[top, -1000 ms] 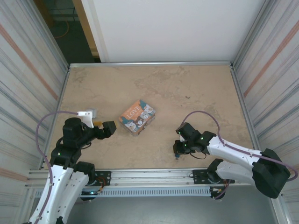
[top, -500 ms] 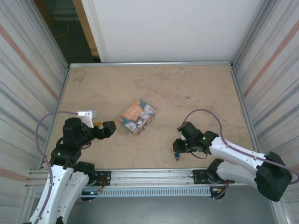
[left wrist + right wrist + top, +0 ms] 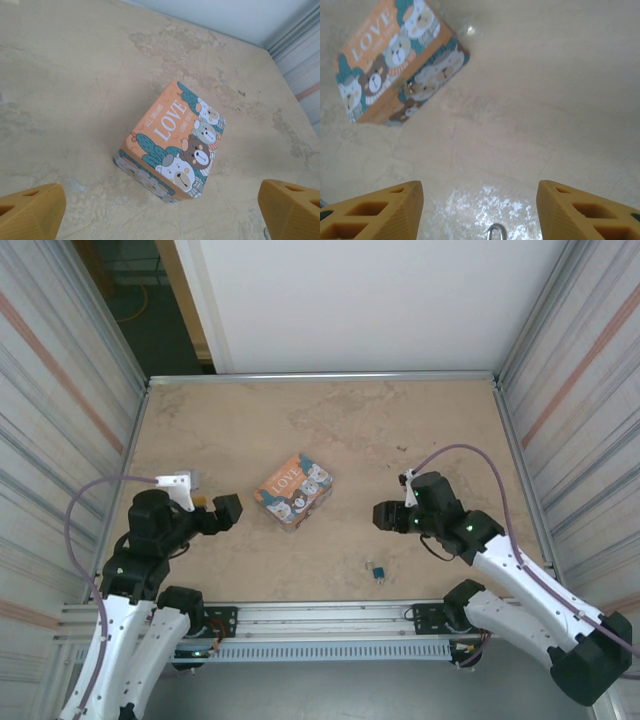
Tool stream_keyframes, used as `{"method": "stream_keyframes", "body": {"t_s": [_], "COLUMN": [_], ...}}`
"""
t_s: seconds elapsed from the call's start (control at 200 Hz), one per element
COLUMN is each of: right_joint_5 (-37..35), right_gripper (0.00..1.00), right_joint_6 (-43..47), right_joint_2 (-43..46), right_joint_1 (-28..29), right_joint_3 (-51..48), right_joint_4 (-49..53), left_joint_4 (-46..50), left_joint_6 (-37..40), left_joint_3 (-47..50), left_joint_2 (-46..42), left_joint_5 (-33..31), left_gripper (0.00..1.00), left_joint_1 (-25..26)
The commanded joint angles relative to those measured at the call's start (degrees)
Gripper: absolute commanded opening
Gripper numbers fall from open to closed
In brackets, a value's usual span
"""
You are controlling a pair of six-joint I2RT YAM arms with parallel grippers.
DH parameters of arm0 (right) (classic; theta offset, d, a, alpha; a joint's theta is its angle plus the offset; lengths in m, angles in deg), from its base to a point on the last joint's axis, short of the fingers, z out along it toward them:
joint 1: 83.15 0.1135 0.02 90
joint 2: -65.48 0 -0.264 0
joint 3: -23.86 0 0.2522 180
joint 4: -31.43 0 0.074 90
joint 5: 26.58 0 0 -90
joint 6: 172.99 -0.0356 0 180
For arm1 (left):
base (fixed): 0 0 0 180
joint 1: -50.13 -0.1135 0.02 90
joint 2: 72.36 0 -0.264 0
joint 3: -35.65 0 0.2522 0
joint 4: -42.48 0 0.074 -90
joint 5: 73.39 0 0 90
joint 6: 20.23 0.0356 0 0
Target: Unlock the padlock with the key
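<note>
Top external view: padlock lies free by table's near edge, right gripper near it, spread & empty, prob. just released it; left gripper spread wide, idle beside box.

The right gripper has its orange fingers spread wide above the tan table, the silvery shackle of the padlock at the bottom edge between them, the orange LOVE box upper left

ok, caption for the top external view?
Padlock lies free by the front rail; left arm and right arm flank the orange LOVE box, jaws open.
</note>
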Motion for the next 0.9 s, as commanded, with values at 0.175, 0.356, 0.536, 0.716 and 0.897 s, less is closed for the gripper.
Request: {"method": "stream_keyframes", "body": {"t_s": [0.175, 0.356, 0.536, 0.716, 0.897], "right_joint_5": [-2.1, -5.8, -12.3, -15.1, -17.6], "right_gripper": [0.79, 0.95, 0.99, 0.99, 0.99], "right_joint_6": [6.2, 9.4, 14.3, 19.9, 23.1], "right_joint_2": [5.6, 9.1, 12.8, 15.4, 14.9], "right_joint_1": [-7.9, -13.4, -17.0, -18.8, -20.2], "right_joint_3": [1.9, 1.3, -0.8, -3.7, -7.0], "right_joint_4": [1.1, 1.2, -1.2, -6.1, -10.8], "left_joint_4": [1.8, -0.2, -5.2, -12.0, -21.6], "left_joint_6": [2.8, 5.8, 9.8, 14.1, 16.2], "left_joint_3": [-3.2, -2.9, -1.7, 0.5, 5.6], "left_joint_2": [0.3, 3.0, 6.0, 8.3, 8.4], "left_joint_5": [-8.6, -13.8, -19.0, -24.4, -29.1], "left_gripper": [0.99, 0.99, 0.99, 0.99, 0.99], "left_joint_1": [-0.2, -0.3, -0.2, -0.3, -0.3]}}
